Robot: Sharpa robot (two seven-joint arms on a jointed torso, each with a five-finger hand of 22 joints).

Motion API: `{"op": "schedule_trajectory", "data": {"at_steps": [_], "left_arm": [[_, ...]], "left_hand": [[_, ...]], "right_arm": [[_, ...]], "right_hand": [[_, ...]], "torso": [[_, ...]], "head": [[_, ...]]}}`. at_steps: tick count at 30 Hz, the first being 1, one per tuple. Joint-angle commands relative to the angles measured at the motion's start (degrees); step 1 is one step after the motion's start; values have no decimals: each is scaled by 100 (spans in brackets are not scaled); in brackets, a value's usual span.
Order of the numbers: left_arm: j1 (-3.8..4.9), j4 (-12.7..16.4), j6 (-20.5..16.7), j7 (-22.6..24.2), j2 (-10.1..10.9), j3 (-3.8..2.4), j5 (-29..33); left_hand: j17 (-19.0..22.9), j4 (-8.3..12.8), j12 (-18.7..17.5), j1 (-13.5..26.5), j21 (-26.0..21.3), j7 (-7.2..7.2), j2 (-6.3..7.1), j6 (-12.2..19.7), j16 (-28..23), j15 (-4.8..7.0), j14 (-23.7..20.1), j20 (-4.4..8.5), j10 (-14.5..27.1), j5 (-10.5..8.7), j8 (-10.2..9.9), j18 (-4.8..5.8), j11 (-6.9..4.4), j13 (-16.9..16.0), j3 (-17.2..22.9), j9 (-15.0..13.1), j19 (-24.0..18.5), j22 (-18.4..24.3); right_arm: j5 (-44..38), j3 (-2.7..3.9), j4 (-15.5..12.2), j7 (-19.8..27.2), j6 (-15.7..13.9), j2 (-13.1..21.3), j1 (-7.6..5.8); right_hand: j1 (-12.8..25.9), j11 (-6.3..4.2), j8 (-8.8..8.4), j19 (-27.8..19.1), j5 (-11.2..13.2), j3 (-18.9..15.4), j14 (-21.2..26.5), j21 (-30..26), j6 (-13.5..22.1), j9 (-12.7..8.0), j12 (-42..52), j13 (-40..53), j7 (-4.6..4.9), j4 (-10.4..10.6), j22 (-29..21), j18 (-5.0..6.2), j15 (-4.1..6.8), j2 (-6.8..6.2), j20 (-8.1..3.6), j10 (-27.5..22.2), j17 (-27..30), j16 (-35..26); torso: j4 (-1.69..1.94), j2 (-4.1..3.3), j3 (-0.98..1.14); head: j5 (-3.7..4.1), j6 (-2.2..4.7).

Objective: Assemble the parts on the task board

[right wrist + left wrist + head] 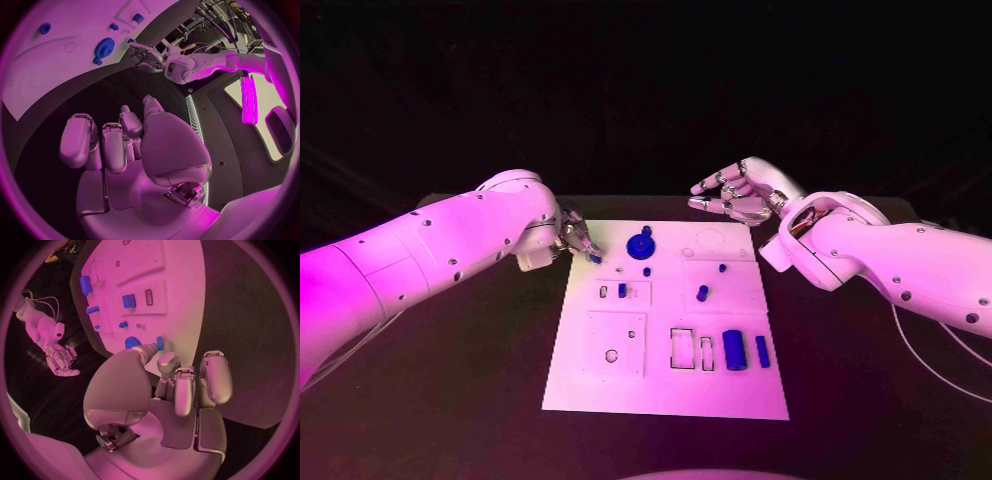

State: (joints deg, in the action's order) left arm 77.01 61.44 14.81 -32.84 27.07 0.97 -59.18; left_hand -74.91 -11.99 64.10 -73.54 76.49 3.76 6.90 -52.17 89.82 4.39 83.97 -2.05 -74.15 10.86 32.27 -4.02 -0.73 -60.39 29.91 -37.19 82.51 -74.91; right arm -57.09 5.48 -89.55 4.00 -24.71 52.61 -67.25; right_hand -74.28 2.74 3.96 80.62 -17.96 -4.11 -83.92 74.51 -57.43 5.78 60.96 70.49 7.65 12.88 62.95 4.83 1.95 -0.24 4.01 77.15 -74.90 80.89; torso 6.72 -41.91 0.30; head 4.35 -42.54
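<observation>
- Our left hand (574,238) is hanging over the task board's (664,390) far left edge, pinching a small blue part (160,343) between its fingertips, close beside the blue gear (642,244).
- Our right hand (737,194) is hovering beyond the board's far right corner, holding nothing, fingers loosely curled and apart.
- We are seeing more blue parts on the board, among them a blue cylinder (733,352) near its near right corner.
</observation>
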Motion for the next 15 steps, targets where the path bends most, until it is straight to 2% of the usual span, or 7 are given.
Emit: {"op": "schedule_trajectory", "data": {"at_steps": [1, 3, 9, 10, 12, 15], "left_arm": [[1, 283, -337, 168, 171, -1, 277], [2, 516, -433, 163, 317, -2, 399], [-18, 1172, -603, 228, 705, 4, 478], [-46, 1302, -645, 263, 785, 5, 451], [-97, 1488, -726, 315, 903, 8, 390], [-175, 1750, -870, 399, 1066, 25, 237]], "left_hand": [[-1509, 871, 12, 57, 22, -11, 2, 29, 18, -28, 603, -17, -34, -15, 27, 27, 2, 0, 917, -4, 16, -206], [-1509, 882, -50, 79, -2, -13, 10, 28, 18, -27, 603, -16, 0, -14, 37, 21, 0, 71, 937, -8, 3, -184], [-1509, 935, -59, 110, 12, -21, 54, 25, 18, -23, 603, -12, -8, -17, 64, 25, -7, 83, 983, -18, 14, -203], [-1509, 956, -54, 113, 18, -22, 73, 23, 18, -21, 603, -11, -16, -18, 72, 27, -9, 79, 996, -21, 17, -210], [-1509, 981, -46, 115, 31, -24, 96, 18, 18, -20, 603, -9, -29, -20, 81, 31, -12, 72, 1011, -23, 25, -224], [-1509, 1000, -29, 116, 64, -25, 114, 11, 18, -18, 603, -8, -47, -21, 89, 40, -14, 56, 1022, -24, 44, -257]], "right_arm": [[-9, 2, -2, -28, 36, 12, 3], [-9, 2, -4, -29, 32, 21, 3], [-8, 2, -12, -30, 22, 41, 3], [-8, 2, -14, -31, 20, 46, 3], [-8, 2, -16, -32, 17, 53, 3], [-8, 2, -16, -32, 13, 63, 3]], "right_hand": [[-53, -11, 3, -15, -20, -5, -364, -24, -27, 8, -1, -6, 1, -25, 0, 36, -13, 5, -3, -44, -418, -39], [-51, -10, 3, -14, -30, -9, -364, -23, -27, 8, -3, -8, 1, -22, 1, 36, -13, 9, -3, -45, -417, -40], [-48, -10, 2, -14, -44, -15, -364, -24, -27, 9, -2, -8, 2, -16, 1, 36, -13, 13, -3, -45, -417, -41], [-47, -10, 2, -14, -50, -17, -364, -24, -26, 9, -2, -8, 2, -14, 1, 35, -14, 16, -3, -45, -418, -40], [-60, -10, 1, -14, -65, -21, -364, -24, -26, 9, 0, -8, 1, -19, 1, 35, -13, 18, -3, -45, -418, -41], [-63, -10, 1, -14, -67, -22, -364, -24, -25, 9, 0, -8, 1, -20, 0, 35, -13, 18, -3, -45, -418, -42]], "torso": [[11, 2, 2], [15, 5, 5], [40, 14, 12], [51, 17, 12], [50, 18, 11], [54, 27, 12]], "head": [[5, 10], [-1, 26], [2, 7], [29, -1], [64, -5], [40, -19]]}}
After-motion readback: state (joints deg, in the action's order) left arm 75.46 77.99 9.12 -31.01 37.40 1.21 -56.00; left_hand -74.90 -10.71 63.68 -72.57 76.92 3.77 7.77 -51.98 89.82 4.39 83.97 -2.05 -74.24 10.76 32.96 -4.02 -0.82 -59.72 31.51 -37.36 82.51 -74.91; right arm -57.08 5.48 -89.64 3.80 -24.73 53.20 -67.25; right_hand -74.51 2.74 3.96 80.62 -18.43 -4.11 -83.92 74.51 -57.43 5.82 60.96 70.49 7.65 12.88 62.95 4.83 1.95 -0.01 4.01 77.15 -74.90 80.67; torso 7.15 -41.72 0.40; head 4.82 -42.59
